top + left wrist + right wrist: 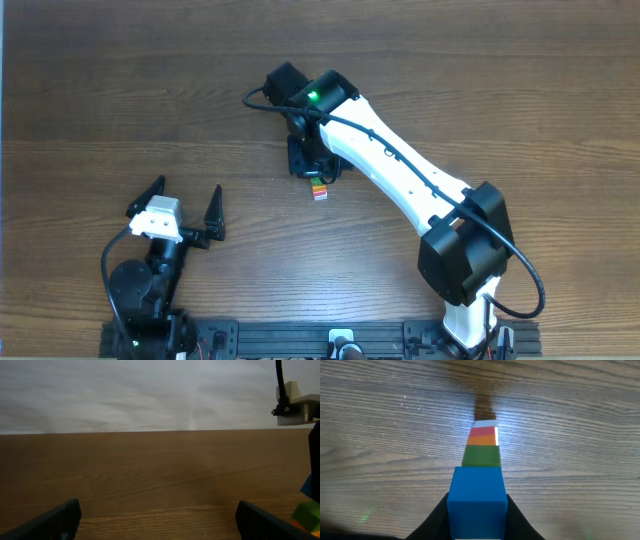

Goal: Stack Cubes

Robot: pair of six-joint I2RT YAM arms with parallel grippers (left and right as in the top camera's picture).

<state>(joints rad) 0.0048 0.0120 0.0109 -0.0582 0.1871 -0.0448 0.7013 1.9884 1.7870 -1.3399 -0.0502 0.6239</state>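
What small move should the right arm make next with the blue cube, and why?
Probably ease the blue cube straight down onto the green cube before letting go. The right jaws hold it clamped, centred over the green cube topping the orange, red and white stack, but whether the two faces already touch I cannot tell.

Robotics lab, wood-grain tabletop (120, 90)

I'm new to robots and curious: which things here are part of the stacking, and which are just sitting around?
Part of the job: blue cube, green cube, orange cube, red cube, white cube, right gripper.
Not in use: left gripper, wooden table.
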